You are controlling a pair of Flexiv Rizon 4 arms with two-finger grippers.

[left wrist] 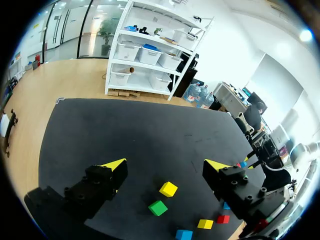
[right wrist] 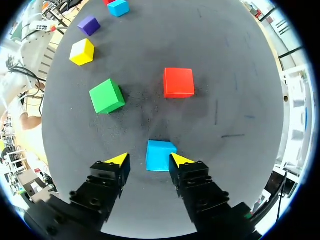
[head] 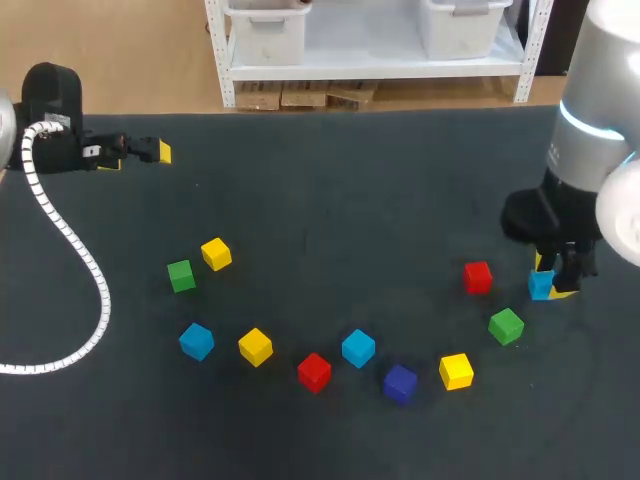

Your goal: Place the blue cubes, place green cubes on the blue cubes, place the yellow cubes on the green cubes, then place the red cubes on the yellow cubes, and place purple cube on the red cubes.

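While the right gripper (right wrist: 149, 161) hangs low over the dark table (right wrist: 235, 90) with its fingers spread, the blue cube (right wrist: 161, 155) sits on the table between the yellow tips, closer to one finger than the other. Neither side is clamped, so the grasp is not yet made.

I judge the step in hand to be taking this cube as a base. The gripper should be centred so that both pads meet flat faces, sunk a little further and only then closed. Otherwise the nearer finger is likely to shove or twist the cube.

Just ahead lie the green cube (right wrist: 106, 96) and the red cube (right wrist: 179, 82), both apart from it, so the fingers have room. Further on are a yellow cube (right wrist: 82, 52), the purple cube (right wrist: 89, 25) and a second blue cube (right wrist: 118, 7). Far across the table the left gripper (left wrist: 166, 165) hangs above it, fingers wide apart and holding nothing.
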